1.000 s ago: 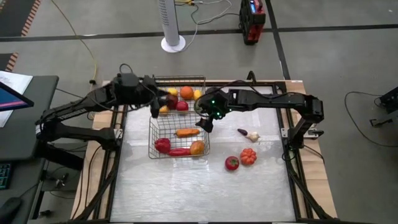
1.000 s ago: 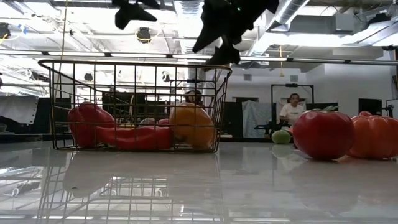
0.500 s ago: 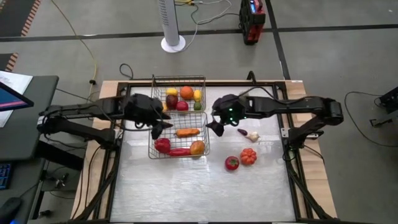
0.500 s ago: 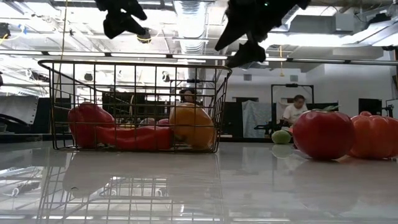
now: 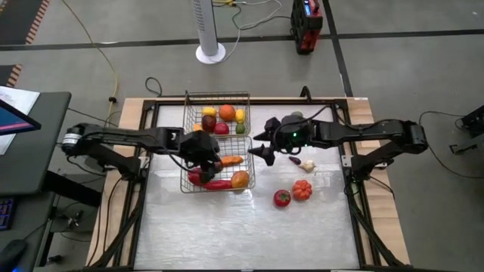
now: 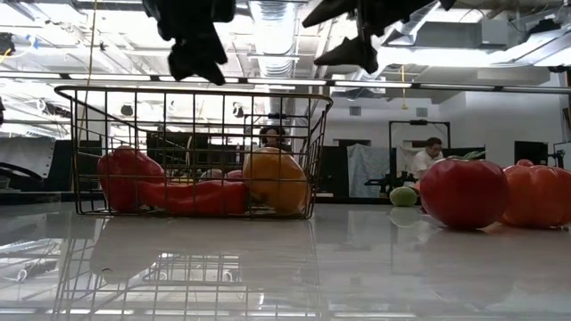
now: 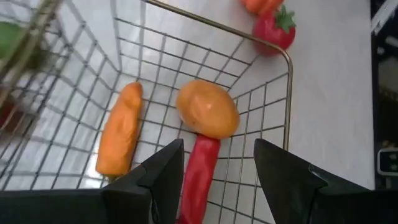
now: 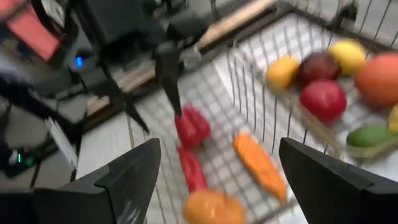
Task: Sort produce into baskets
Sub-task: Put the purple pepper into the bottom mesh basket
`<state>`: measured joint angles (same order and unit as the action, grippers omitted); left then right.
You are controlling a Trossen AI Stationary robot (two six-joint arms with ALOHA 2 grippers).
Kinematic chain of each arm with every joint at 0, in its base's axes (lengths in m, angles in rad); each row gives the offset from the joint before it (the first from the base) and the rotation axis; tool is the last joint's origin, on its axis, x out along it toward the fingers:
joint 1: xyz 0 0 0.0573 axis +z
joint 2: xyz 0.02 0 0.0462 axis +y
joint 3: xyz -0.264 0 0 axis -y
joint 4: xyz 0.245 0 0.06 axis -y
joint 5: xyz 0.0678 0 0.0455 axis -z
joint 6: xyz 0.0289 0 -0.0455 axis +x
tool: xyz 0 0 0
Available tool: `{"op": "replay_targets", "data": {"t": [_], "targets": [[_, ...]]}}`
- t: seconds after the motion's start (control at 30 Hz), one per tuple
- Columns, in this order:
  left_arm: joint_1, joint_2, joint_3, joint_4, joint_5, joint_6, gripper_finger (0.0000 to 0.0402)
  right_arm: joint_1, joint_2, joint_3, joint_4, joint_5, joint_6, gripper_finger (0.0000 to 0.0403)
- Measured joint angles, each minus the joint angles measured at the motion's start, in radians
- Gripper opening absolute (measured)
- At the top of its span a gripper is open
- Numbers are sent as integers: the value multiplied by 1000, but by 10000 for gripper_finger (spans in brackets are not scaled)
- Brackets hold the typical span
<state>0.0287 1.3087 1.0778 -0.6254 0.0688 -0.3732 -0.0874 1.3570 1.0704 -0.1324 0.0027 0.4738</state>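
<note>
Two wire baskets stand end to end. The far basket holds several fruits. The near basket holds a carrot, a red pepper, a red chili and an orange piece. My left gripper hangs open above the near basket, over the chili and the orange piece, with nothing between its fingers. My right gripper is open and empty in the air, just right of the near basket, pointing toward it. Loose produce lies on the table: a red tomato, an orange tomato, a purple piece and a white piece.
A black frame borders the white table top. The loose produce lies right of the baskets; the near half of the table is bare. Beyond the table, a person sits in the room. A fan stand is past the far edge.
My left gripper has swung from the far basket toward the table's near edge and right, sinking and tipping downward over the near basket. My right gripper has drawn back toward the table's right edge, away from the near basket's rim, and tipped up closer to level.
</note>
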Motion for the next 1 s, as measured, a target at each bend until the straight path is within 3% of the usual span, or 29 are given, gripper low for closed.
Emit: {"op": "replay_targets", "data": {"t": [0.3,0.4,0.63,0.8,1.0], "targets": [[-2,201,41,80,106,66,183,43,-17,-1,-113,2,53,353],[-1,232,42,109,109,62,183,54,-60,0,-202,49,90,353],[4,222,42,192,109,64,183,80,-192,0,-472,226,162,353],[5,170,42,270,98,110,183,79,-221,-39,-667,267,210,353],[9,76,15,311,41,172,183,79,-217,-199,-706,230,324,352]]}}
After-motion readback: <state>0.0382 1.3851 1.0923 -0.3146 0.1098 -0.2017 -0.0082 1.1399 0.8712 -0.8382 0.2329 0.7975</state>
